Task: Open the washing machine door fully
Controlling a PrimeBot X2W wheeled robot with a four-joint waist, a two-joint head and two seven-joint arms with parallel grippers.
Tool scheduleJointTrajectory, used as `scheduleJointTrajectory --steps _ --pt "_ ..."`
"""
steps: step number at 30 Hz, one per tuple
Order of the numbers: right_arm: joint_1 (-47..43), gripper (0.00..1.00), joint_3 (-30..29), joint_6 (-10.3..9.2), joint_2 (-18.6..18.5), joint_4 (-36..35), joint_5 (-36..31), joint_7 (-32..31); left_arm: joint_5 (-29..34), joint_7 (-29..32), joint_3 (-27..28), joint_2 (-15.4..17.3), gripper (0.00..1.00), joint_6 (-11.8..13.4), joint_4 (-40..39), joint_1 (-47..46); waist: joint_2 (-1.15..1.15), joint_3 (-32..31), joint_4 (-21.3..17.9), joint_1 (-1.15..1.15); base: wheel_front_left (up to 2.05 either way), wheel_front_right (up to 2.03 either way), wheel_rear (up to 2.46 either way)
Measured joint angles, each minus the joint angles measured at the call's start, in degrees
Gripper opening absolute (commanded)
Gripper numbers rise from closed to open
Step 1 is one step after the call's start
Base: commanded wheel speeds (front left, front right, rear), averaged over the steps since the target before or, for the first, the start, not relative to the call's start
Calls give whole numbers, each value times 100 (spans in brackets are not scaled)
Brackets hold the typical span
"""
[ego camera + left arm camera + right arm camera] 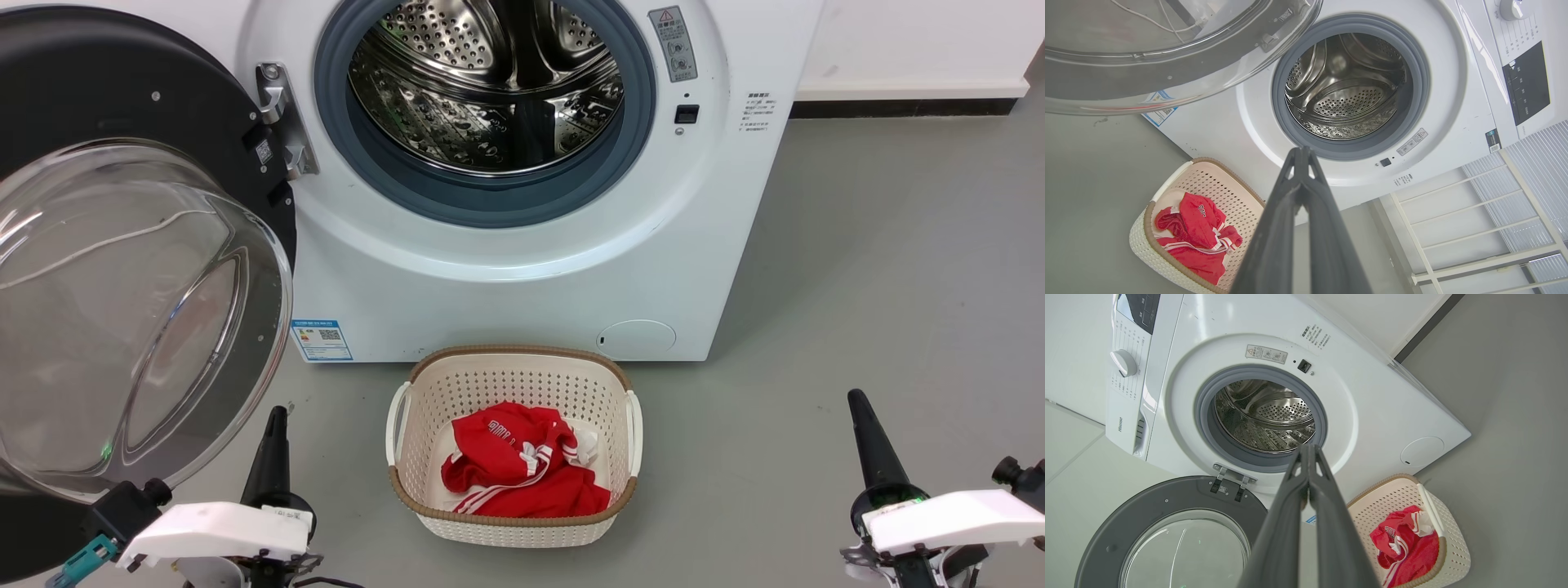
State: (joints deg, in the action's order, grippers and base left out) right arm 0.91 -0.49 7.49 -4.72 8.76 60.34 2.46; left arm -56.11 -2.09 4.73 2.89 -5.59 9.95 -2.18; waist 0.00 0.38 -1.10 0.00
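Note:
The white washing machine stands ahead with its steel drum exposed. Its door, a black disc with a bulging clear glass bowl, is swung wide out to the left on its hinge. In the right wrist view the door lies turned away from the machine, inner face showing. My left gripper is shut and empty, just below the door's lower edge, apart from it. At the lower right, my right gripper is shut and empty over the floor. Both wrist views show their fingertips pressed together.
A cream perforated laundry basket holding a red garment sits on the grey floor right in front of the machine, between my two grippers. A white wall with a dark skirting runs behind on the right. A white rack stands beside the machine.

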Motion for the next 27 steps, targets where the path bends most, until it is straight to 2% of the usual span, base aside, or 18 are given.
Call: scheduleJointTrajectory --steps 27 --pt "208 0 -148 0 -8 233 1580 -307 -1661 397 87 0 0 -83 190 -167 0 -8 43 0 0 0 0"
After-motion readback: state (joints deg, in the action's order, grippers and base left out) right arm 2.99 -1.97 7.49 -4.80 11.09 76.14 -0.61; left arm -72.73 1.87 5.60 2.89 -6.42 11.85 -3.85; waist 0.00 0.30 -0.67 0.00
